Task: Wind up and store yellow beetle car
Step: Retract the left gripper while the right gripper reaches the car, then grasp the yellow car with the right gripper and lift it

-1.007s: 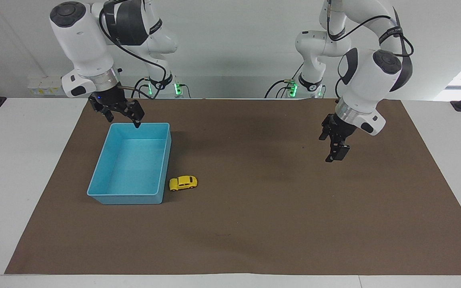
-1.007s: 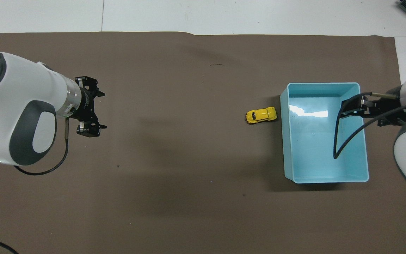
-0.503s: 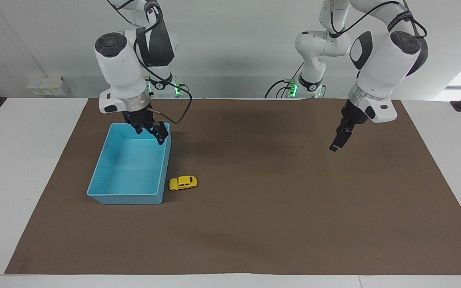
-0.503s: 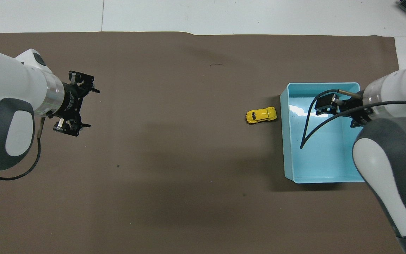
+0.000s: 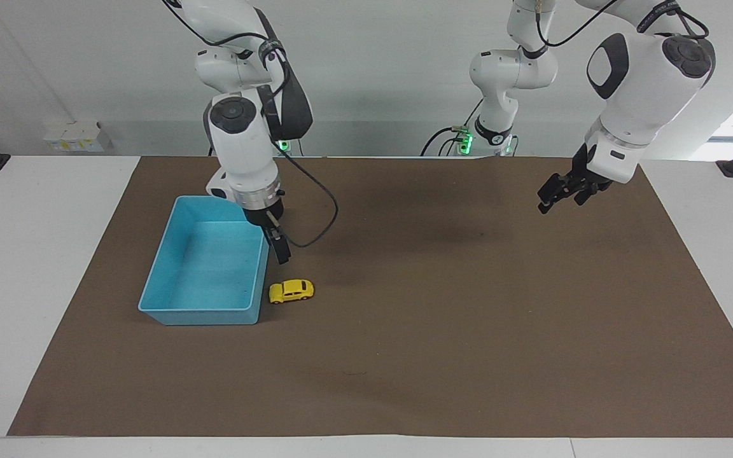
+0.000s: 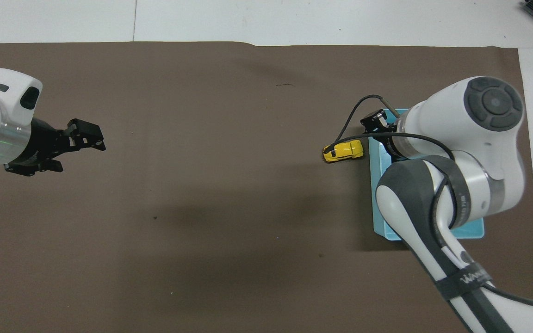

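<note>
The yellow beetle car [image 5: 291,291] [image 6: 343,151] stands on the brown mat, right beside the blue bin [image 5: 150,299] on the wall that faces the left arm's end. My right gripper [image 5: 281,252] [image 6: 372,121] hangs open and empty, pointing down over that bin wall, well above the mat on the robots' side of the car and not touching it. In the overhead view the right arm covers most of the bin. My left gripper [image 5: 556,196] [image 6: 79,152] is open and empty, raised over the mat toward the left arm's end.
The blue bin [image 6: 474,231] holds nothing that I can see. The brown mat [image 5: 443,331] covers most of the white table [image 5: 35,267]. A loose black cable [image 5: 322,216] loops from the right wrist over the mat.
The right arm swung from over the bin's robot-side rim across to the wall beside the car and dropped lower. The left arm lifted and drew back toward its own end.
</note>
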You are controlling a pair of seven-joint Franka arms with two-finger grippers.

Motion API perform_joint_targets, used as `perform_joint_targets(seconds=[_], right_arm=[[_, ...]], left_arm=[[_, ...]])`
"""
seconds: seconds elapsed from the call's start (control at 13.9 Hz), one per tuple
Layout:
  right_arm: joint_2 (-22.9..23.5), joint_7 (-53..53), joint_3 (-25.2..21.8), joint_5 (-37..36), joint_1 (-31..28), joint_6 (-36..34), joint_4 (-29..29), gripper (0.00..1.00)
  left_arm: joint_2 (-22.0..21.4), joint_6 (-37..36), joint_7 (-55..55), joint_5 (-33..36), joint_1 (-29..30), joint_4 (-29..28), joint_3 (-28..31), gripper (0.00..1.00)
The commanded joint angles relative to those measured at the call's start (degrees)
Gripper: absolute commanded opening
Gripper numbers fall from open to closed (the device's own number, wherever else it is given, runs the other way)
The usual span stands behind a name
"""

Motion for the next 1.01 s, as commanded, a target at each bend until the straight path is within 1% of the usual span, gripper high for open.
perform_joint_targets(seconds=[0.0,0.22,0.36,0.5,0.58,0.65,0.72,0.79,0.93], right_arm=[[4.0,10.0,-0.2,-3.1,1.0,3.0,1.1,1.00],[9.5,19.8,-0.1,-9.0,1.3,7.5,1.2,1.00],[12.3,22.6,-0.1,-10.8,2.0,10.0,1.2,1.00],[13.0,23.3,-0.2,-11.1,1.5,11.9,0.5,1.00],[13.0,23.4,-0.2,-11.2,1.6,12.0,0.2,0.96],[13.1,23.5,-0.2,-11.1,2.0,12.1,0.0,0.57],[13.3,23.4,-0.2,-11.2,2.0,12.1,0.0,0.11],[13.3,23.1,-0.2,-11.3,2.0,12.1,0.1,0.00],[13.3,22.9,-0.1,-11.4,2.0,11.2,0.5,0.00]], left_arm=[[-1.6,-3.5,7.9,4.0,0.8,0.2,-0.7,1.00],[-3.8,-4.6,11.3,4.2,1.1,0.3,0.9,1.00],[-6.1,-6.2,12.2,4.2,1.1,1.2,2.0,1.00],[-6.7,-11.1,13.4,4.5,1.1,4.9,2.0,1.00],[-6.7,-12.7,14.3,4.5,1.2,6.6,2.1,1.00],[-6.6,-13.0,15.0,4.5,1.2,7.6,2.2,1.00],[-6.6,-12.4,15.0,4.4,1.1,7.6,2.2,1.00],[-6.7,-12.4,14.6,4.4,1.1,7.6,2.1,1.00],[-6.6,-12.3,14.3,3.9,0.5,7.7,1.6,1.00]])
